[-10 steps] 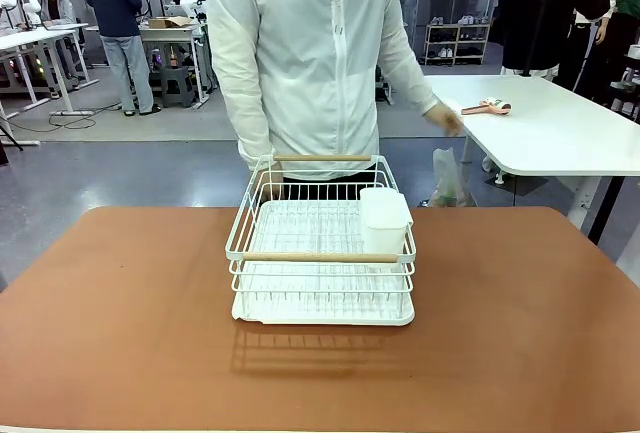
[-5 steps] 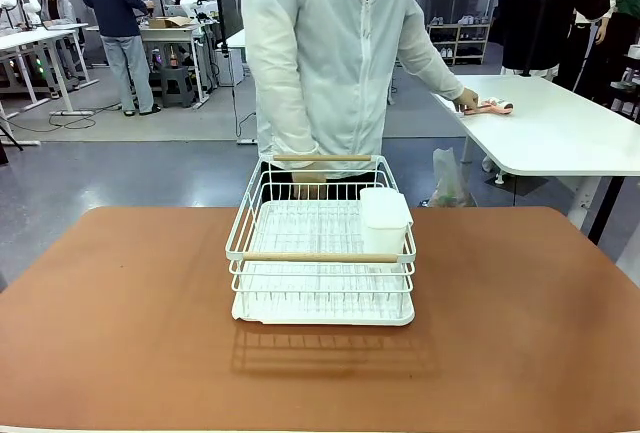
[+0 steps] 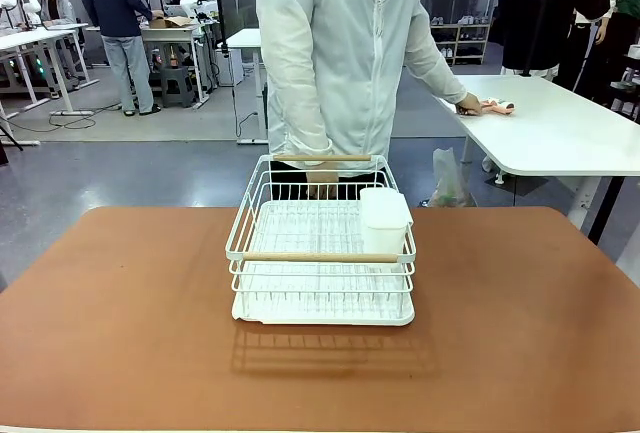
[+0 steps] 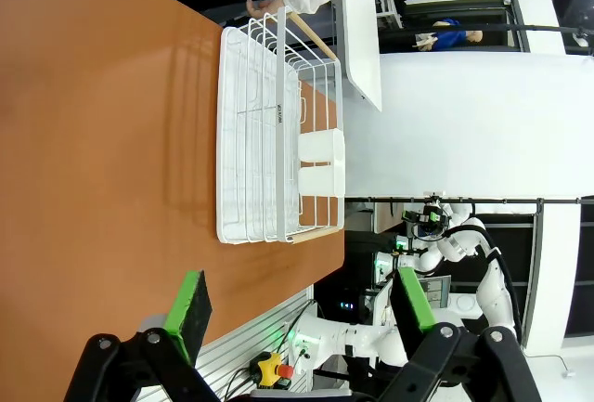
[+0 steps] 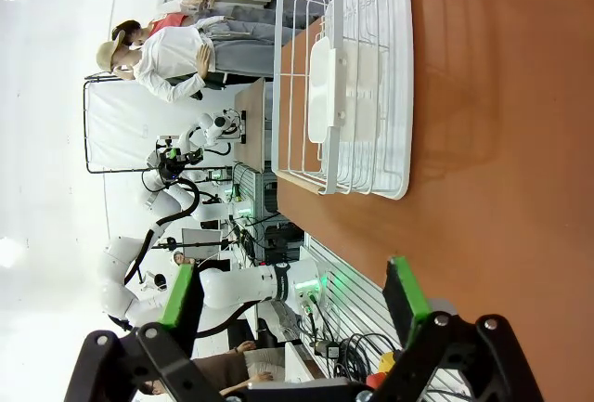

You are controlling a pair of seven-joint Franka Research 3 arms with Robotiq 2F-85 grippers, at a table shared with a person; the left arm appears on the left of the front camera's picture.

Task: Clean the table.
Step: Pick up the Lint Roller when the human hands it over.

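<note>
You see the left end effector [image 4: 302,304] in its wrist view with its green-padded fingers [image 4: 190,304] spread wide and nothing between them, above the near edge of the tabletop.

The smooth reddish-brown tabletop with rounded corners [image 3: 120,303] spans the front view from side to side. It carries a white wire dish rack with two wooden handles [image 3: 320,253], which stands upright at the middle, nearer the far edge. A white plastic cutlery holder [image 3: 384,218] hangs inside the rack along its right side.

A person in a white zipped jacket [image 3: 340,53] stands at the far side, directly behind the rack. One hand [image 3: 322,178] hangs just behind the far wooden handle; contact cannot be confirmed. The person's other hand [image 3: 470,105] reaches right onto a separate white table [image 3: 560,143] and rests against a small pink object [image 3: 497,106] lying there.

You see the right end effector [image 5: 290,298] in its wrist view with its jaws fully apart and empty, above the tabletop and well apart from the rack.
</note>
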